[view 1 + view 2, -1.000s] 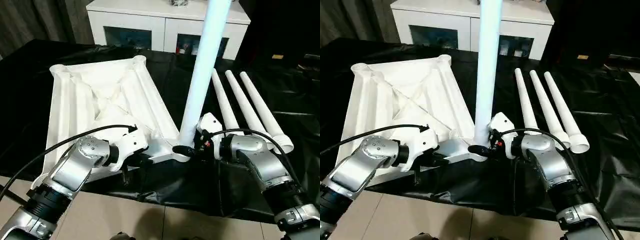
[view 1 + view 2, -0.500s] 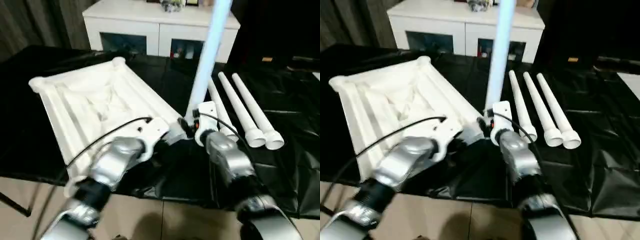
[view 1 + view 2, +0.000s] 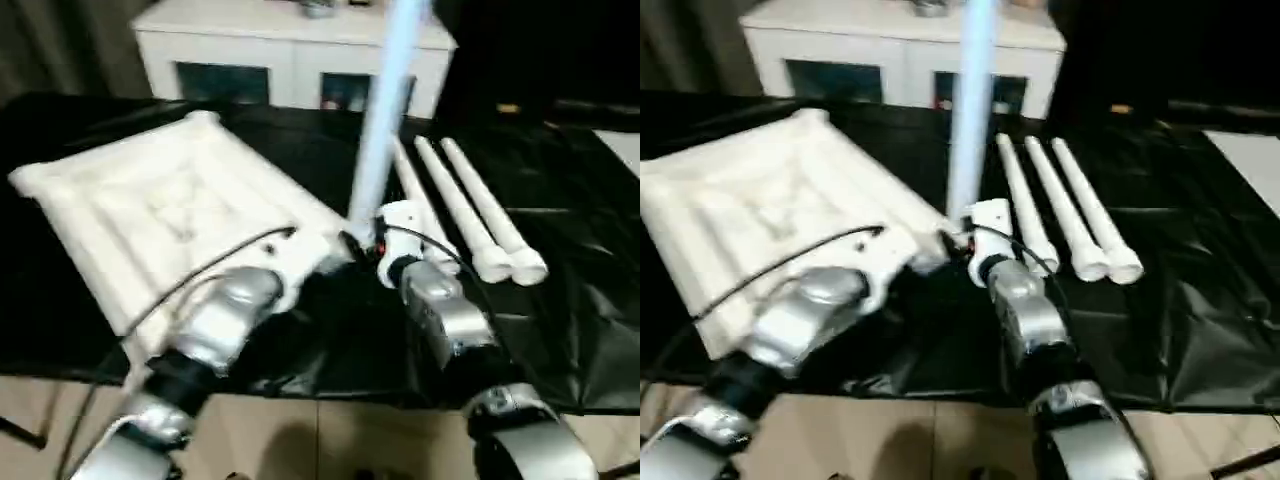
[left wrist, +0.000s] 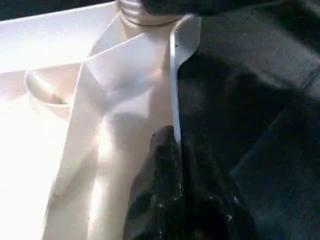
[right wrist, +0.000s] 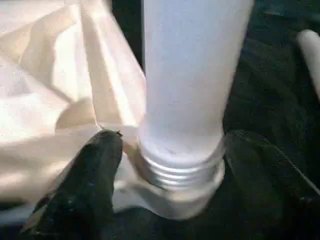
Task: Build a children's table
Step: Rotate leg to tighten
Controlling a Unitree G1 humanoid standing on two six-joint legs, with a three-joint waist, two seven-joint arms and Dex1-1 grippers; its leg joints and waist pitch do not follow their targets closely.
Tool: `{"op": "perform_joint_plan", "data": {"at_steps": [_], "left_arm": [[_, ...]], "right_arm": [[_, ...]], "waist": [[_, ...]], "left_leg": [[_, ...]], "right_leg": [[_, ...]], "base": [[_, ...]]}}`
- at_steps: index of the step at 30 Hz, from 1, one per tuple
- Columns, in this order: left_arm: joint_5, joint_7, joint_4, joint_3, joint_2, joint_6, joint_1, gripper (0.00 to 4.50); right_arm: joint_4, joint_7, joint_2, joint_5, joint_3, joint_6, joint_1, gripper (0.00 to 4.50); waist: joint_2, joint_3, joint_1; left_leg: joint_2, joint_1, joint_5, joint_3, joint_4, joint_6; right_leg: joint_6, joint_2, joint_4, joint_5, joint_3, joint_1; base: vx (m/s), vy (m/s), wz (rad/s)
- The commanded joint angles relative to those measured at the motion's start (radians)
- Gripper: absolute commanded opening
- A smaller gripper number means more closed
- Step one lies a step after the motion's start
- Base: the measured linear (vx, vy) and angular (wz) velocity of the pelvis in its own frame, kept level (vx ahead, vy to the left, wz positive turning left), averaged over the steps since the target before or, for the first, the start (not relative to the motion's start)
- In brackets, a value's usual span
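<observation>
I see the table top (image 3: 160,215) lying underside up on the black-covered worktop (image 3: 580,300) | one leg (image 3: 385,120) upright in its near corner socket, long axis vertical | three legs (image 3: 470,215) flat alongside, pointing away toward the cabinet (image 3: 250,50) | left end effector (image 4: 175,150) pinched shut on top's rim | right end effector (image 5: 170,165) open, fingers straddling leg's threaded base.

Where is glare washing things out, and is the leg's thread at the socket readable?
Left wrist view: the table top glares white across its ribs. Right wrist view: the standing leg shows its thread rings, evenly lit. Left eye view: sheen streaks the black cloth.
</observation>
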Motion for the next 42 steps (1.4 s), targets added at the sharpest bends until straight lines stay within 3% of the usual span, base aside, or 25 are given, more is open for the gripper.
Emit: {"op": "perform_joint_plan", "data": {"at_steps": [1,4,5,6,8,9,12,15,16,19,20,25,26,34,39,42], "left_arm": [[-0.004,-0.022,-0.072,0.011,0.016,-0.03,-0.007,0.0],[-0.03,-0.118,-0.127,-0.004,0.094,-0.042,0.022,0.0],[-0.048,-0.18,-0.152,-0.016,0.137,-0.053,0.038,0.0],[-0.056,-0.207,-0.163,-0.021,0.155,-0.058,0.045,0.0],[-0.086,-0.3,-0.198,-0.033,0.2,-0.098,0.07,0.0],[-0.098,-0.335,-0.214,-0.036,0.215,-0.109,0.081,0.0],[-0.129,-0.42,-0.252,-0.046,0.248,-0.129,0.103,0.0],[-0.132,-0.447,-0.264,-0.058,0.263,-0.118,0.105,0.0],[-0.135,-0.447,-0.263,-0.059,0.266,-0.12,0.105,0.0],[-0.138,-0.456,-0.262,-0.063,0.276,-0.127,0.105,0.0],[-0.137,-0.458,-0.26,-0.062,0.277,-0.13,0.105,0.0],[-0.132,-0.468,-0.259,-0.052,0.276,-0.13,0.107,0.0],[-0.131,-0.468,-0.258,-0.051,0.277,-0.13,0.106,0.0],[-0.135,-0.467,-0.254,-0.053,0.284,-0.132,0.108,0.0],[-0.132,-0.471,-0.251,-0.052,0.286,-0.133,0.111,0.0],[-0.126,-0.459,-0.246,-0.052,0.284,-0.126,0.117,0.0]], "right_arm": [[-0.043,0.074,-0.028,-0.004,0.016,0.004,0.009,3.87],[-0.159,0.291,-0.118,0.052,0.031,0.039,0.059,3.98],[-0.208,0.391,-0.168,0.064,0.049,0.042,0.085,3.98],[-0.227,0.431,-0.191,0.066,0.061,0.041,0.096,3.98],[-0.248,0.508,-0.237,0.079,0.078,0.035,0.115,3.98],[-0.255,0.535,-0.25,0.088,0.084,0.037,0.121,3.98],[-0.269,0.61,-0.284,0.097,0.11,0.04,0.134,3.98],[-0.263,0.646,-0.295,0.08,0.122,0.038,0.132,3.98],[-0.264,0.653,-0.297,0.077,0.126,0.039,0.132,3.98],[-0.269,0.676,-0.306,0.07,0.139,0.044,0.133,3.98],[-0.264,0.682,-0.307,0.065,0.142,0.043,0.132,3.98],[-0.25,0.71,-0.32,0.064,0.155,0.042,0.13,3.82],[-0.251,0.713,-0.322,0.065,0.155,0.043,0.131,3.54],[-0.248,0.728,-0.319,0.074,0.149,0.063,0.137,2.9],[-0.238,0.729,-0.318,0.06,0.159,0.063,0.145,2.72],[-0.213,0.67,-0.293,0.06,0.133,0.077,0.14,2.69]], "waist": [[0.003,-0.076,0.016],[-0.002,-0.076,0.03],[0.006,-0.082,0.038],[0.009,-0.084,0.045],[0.004,-0.083,0.049],[0.002,-0.083,0.052],[0.003,-0.078,0.056],[0.007,-0.069,0.068],[0.008,-0.066,0.071],[0.005,-0.063,0.067],[0.002,-0.063,0.065],[0.001,-0.066,0.064],[-0.001,-0.067,0.065],[-0.002,-0.072,0.067],[0.0,-0.07,0.066],[-0.001,-0.069,0.065]], "left_leg": [[0.072,0.021,-0.247,-0.034,-0.088,0.023],[0.071,0.013,-0.206,-0.027,-0.081,0.059],[0.072,0.008,-0.155,-0.03,-0.079,0.077],[0.078,0.008,-0.088,-0.028,-0.075,0.095],[0.07,0.015,-0.055,-0.018,-0.067,0.116],[0.07,0.01,-0.062,-0.018,-0.067,0.125],[0.075,0.014,-0.099,-0.02,-0.072,0.115],[0.081,0.029,-0.183,-0.018,-0.08,0.058],[0.08,0.041,-0.229,-0.015,-0.082,0.031],[0.079,0.039,-0.283,-0.017,-0.088,0.0],[0.078,0.032,-0.286,-0.021,-0.09,-0.006],[0.077,0.027,-0.262,-0.022,-0.088,-0.002],[0.077,0.027,-0.249,-0.02,-0.087,0.004],[0.075,0.02,-0.179,-0.019,-0.08,0.035],[0.076,0.022,-0.197,-0.019,-0.081,0.029],[0.076,0.021,-0.203,-0.02,-0.082,0.024]], "right_leg": [[-0.188,-0.082,-0.049,-0.251,0.068,0.04],[-0.202,-0.08,-0.041,-0.223,0.074,0.043],[-0.216,-0.078,-0.025,-0.157,0.073,0.051],[-0.233,-0.075,-0.01,-0.066,0.074,0.049],[-0.268,-0.067,-0.002,0.01,0.077,0.04],[-0.281,-0.071,0.001,0.008,0.08,0.047],[-0.275,-0.072,-0.008,-0.068,0.078,0.047],[-0.249,-0.066,-0.023,-0.197,0.08,0.034],[-0.237,-0.064,-0.032,-0.246,0.082,0.025],[-0.213,-0.063,-0.034,-0.303,0.086,0.026],[-0.192,-0.066,-0.035,-0.335,0.087,0.032],[-0.181,-0.07,-0.035,-0.33,0.089,0.035],[-0.185,-0.069,-0.034,-0.313,0.089,0.035],[-0.208,-0.069,-0.023,-0.244,0.088,0.04],[-0.205,-0.067,-0.026,-0.267,0.087,0.038],[-0.202,-0.068,-0.026,-0.277,0.087,0.038]], "base": [[0.0,0.0,0.0],[0.071,-0.049,0.08],[0.0,0.0,0.0],[0.067,-0.047,-0.03],[0.064,-0.035,0.0],[0.0,0.0,0.0],[0.0,0.0,0.0],[0.0,0.0,0.0],[0.0,0.0,0.0],[0.0,0.0,0.0],[0.0,0.0,0.0],[0.0,0.0,0.0],[0.0,0.0,0.0],[0.0,0.0,0.0],[0.0,0.0,0.0],[0.0,0.0,0.0]]}}
